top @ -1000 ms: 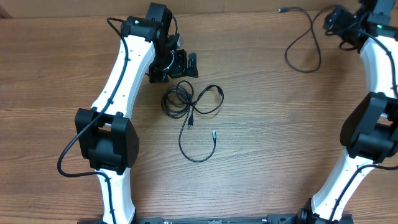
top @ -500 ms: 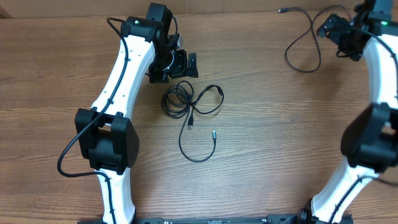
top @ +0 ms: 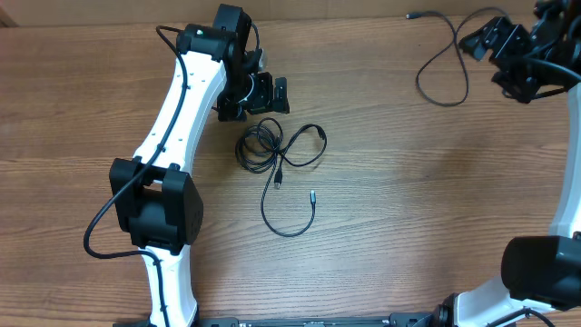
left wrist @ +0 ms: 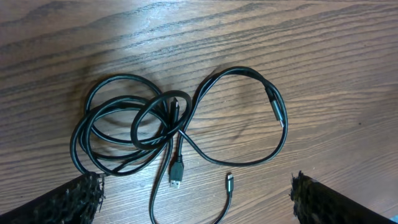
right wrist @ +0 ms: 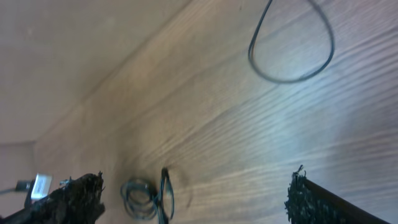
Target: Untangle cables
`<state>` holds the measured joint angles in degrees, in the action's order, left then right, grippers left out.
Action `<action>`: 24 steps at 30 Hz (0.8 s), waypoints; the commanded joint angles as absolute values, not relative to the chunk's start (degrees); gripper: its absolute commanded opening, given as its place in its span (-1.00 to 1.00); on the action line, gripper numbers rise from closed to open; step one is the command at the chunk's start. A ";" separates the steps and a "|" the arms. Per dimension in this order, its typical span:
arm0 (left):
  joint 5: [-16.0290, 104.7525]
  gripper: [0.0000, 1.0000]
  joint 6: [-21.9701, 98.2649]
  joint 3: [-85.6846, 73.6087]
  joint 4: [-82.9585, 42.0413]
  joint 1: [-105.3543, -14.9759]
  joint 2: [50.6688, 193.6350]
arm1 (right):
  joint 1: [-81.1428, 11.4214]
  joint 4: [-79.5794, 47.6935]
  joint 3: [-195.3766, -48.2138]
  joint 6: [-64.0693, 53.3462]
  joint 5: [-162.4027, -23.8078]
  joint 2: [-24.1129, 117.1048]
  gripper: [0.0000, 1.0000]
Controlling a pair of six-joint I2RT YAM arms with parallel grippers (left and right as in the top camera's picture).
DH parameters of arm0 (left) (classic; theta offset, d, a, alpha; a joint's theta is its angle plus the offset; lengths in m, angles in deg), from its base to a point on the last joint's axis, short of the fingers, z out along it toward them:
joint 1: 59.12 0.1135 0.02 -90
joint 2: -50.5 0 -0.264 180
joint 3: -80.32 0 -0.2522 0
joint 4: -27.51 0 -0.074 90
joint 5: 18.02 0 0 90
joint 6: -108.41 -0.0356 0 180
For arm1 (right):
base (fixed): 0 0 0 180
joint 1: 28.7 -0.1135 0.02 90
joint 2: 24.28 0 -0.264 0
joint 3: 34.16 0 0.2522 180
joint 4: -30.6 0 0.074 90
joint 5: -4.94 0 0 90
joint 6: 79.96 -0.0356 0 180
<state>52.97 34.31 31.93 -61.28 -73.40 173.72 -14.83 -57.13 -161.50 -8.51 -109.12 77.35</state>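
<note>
A tangle of thin black cables [top: 256,143] lies mid-table, coiled on its left with loose loops on the right and one tail curving down to a small plug [top: 311,194]. My left gripper [top: 256,107] hovers just behind it, open and holding nothing. In the left wrist view the coil [left wrist: 176,127], a USB plug [left wrist: 176,174] and a small plug [left wrist: 230,182] lie between and ahead of the wide-apart fingers [left wrist: 62,199]. A separate cable [top: 420,82] loops at the back right. My right gripper [top: 501,56] is open beside it, and its view shows that loop [right wrist: 287,79] ahead.
The wooden table's far edge [top: 363,18] runs just behind the separate cable's plug [top: 410,14]. The left arm [top: 172,136] stretches along the table's left side, with its own thick wire hanging off it. In the right wrist view the tangle [right wrist: 146,199] shows far off and blurred.
The right arm has swung out to the right, and its gripper has turned and risen higher above the table. Neither the left arm nor the tangle has moved.
</note>
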 commanded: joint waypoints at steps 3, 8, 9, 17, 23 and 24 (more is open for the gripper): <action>53.34 0.99 33.00 32.69 -61.17 -73.77 172.98 | -18.65 -60.98 -161.52 -5.93 -110.19 73.63 0.83; 53.34 0.99 33.00 32.69 -61.17 -73.77 172.98 | -23.31 -64.87 -161.52 -4.47 -109.55 73.33 0.80; 53.34 0.99 33.00 32.69 -61.17 -73.77 172.98 | -24.10 -65.57 -161.52 -4.47 -109.44 73.33 0.80; 53.34 0.99 33.00 32.69 -61.17 -73.77 172.98 | -30.74 -67.69 -161.50 -3.15 -105.92 73.35 0.89; 53.34 0.99 32.98 32.69 -61.17 -73.77 172.98 | -34.50 -67.32 -159.99 -3.18 -105.25 73.57 1.00; 53.34 0.99 33.00 32.69 -61.17 -73.77 172.98 | -35.09 -67.21 -159.16 -3.18 -105.25 73.57 1.00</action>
<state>52.97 34.31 31.93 -61.25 -73.40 173.72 -33.82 -67.51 -160.91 -3.66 -106.41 75.18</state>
